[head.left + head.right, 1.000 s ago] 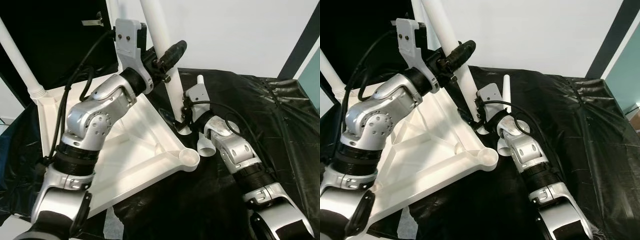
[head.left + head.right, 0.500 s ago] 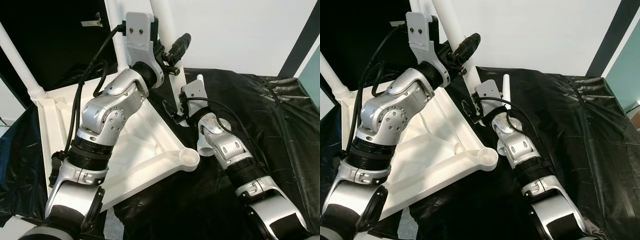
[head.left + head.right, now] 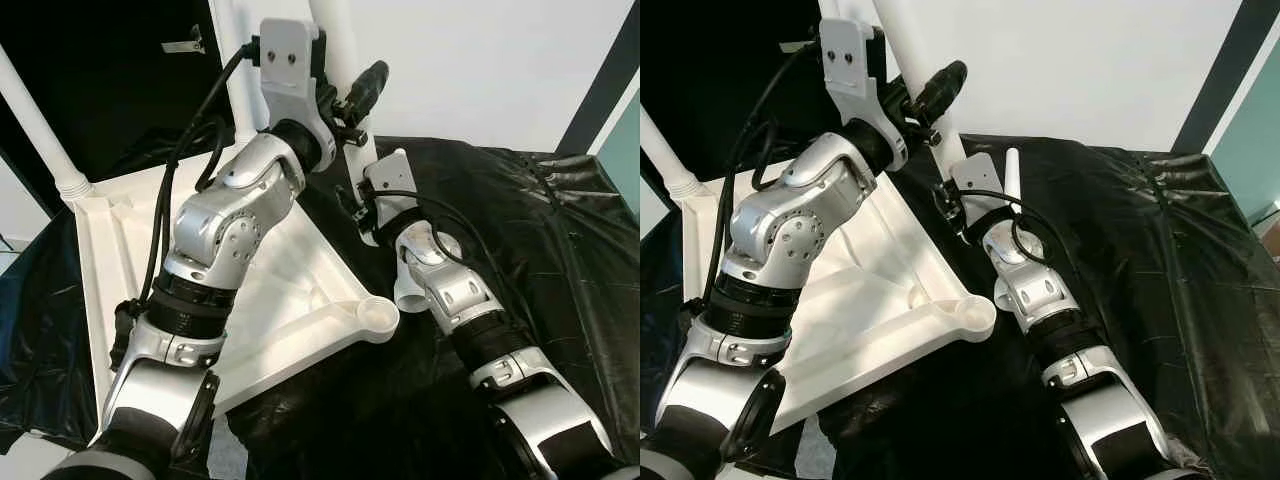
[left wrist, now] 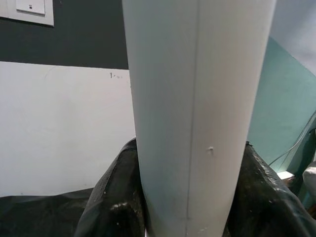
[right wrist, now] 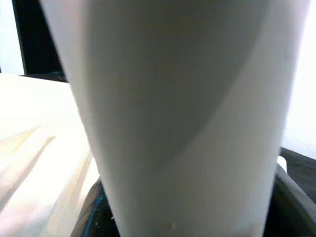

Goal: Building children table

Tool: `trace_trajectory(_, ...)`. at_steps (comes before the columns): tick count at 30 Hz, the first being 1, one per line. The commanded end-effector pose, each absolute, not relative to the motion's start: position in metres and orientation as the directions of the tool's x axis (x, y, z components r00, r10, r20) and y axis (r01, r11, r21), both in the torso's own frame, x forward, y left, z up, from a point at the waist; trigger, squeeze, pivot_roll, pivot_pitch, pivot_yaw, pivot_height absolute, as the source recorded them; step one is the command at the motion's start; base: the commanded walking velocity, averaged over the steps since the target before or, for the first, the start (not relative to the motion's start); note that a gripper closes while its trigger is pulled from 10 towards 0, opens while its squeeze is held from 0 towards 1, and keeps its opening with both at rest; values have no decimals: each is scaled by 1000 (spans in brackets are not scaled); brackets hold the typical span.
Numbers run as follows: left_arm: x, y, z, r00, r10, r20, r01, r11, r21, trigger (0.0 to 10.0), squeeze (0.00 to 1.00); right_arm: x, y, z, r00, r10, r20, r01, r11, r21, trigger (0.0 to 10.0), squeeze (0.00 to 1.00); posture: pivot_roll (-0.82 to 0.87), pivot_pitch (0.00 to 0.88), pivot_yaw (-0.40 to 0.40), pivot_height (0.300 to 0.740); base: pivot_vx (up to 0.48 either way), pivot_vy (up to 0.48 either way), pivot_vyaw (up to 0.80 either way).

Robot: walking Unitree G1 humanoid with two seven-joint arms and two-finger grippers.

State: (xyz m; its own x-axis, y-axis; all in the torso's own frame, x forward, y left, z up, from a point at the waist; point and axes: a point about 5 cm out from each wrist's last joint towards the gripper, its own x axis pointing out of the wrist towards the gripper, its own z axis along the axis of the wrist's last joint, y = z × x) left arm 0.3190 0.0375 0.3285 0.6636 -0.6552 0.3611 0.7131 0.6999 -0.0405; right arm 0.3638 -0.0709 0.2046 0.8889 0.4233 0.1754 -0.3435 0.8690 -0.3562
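Both grippers clamp one white table leg (image 3: 345, 60): the left gripper (image 3: 350, 100) pinches it high, the right gripper (image 3: 352, 205) near the upturned tabletop (image 3: 300, 300).

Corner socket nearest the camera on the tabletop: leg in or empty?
Empty. The round corner socket shows an open cup, no leg in it.

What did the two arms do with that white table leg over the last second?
The left gripper carried the white leg to the right and slightly up, its arm straightening upward. The right gripper also rose with the leg's lower part, away from the corner socket. Both are closed around the leg. The upturned tabletop and the black cover stayed put.
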Motion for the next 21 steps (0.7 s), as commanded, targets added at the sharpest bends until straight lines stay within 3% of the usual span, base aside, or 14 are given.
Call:
trace_trajectory(1,312,24,332,609,-702,369,764,644,-33,10000,0,364,-65,207,881,435,186,-348,863,-367,0,0,-13,0,23,740,0,0,0)
trace_trajectory(8,313,22,331,616,-695,371,754,656,-24,10000,0,364,-67,203,890,417,183,-329,867,-375,0,0,-15,0,24,740,0,0,0)
trace_trajectory(9,313,22,331,617,-693,372,753,658,-23,10000,0,363,-67,202,893,413,181,-327,869,-371,1686,0,-14,0,24,740,0,0,0)
trace_trajectory(10,313,22,331,617,-693,372,753,658,-23,10000,0,363,-67,202,893,413,181,-327,869,-371,1686,0,-14,0,24,740,0,0,0)
trace_trajectory(11,312,22,330,609,-699,374,761,648,-29,10000,0,364,-68,200,899,401,176,-322,877,-356,10000,0,-13,0,24,740,0,0,0)
trace_trajectory(13,312,22,330,609,-699,374,761,648,-29,10000,0,364,-68,200,899,401,176,-322,877,-356,10000,0,-13,0,24,740,0,0,0)
trace_trajectory(14,311,22,328,603,-704,376,768,639,-35,10000,1000,364,-69,198,906,387,171,-317,889,-332,10000,0,-12,0,24,740,0,0,0)
trace_trajectory(18,311,23,326,606,-702,375,765,643,-33,10000,1000,364,-70,196,913,371,169,-310,901,-305,10000,0,-12,0,23,740,0,0,0)
trace_trajectory(19,308,24,321,596,-712,371,772,635,-21,10000,0,364,-72,194,921,351,167,-298,913,-278,10000,0,-11,0,22,740,0,0,0)
trace_trajectory(21,303,26,312,586,-728,356,780,626,-4,10000,0,363,-75,189,934,323,151,-284,931,-230,10000,0,-8,0,19,740,0,0,0)
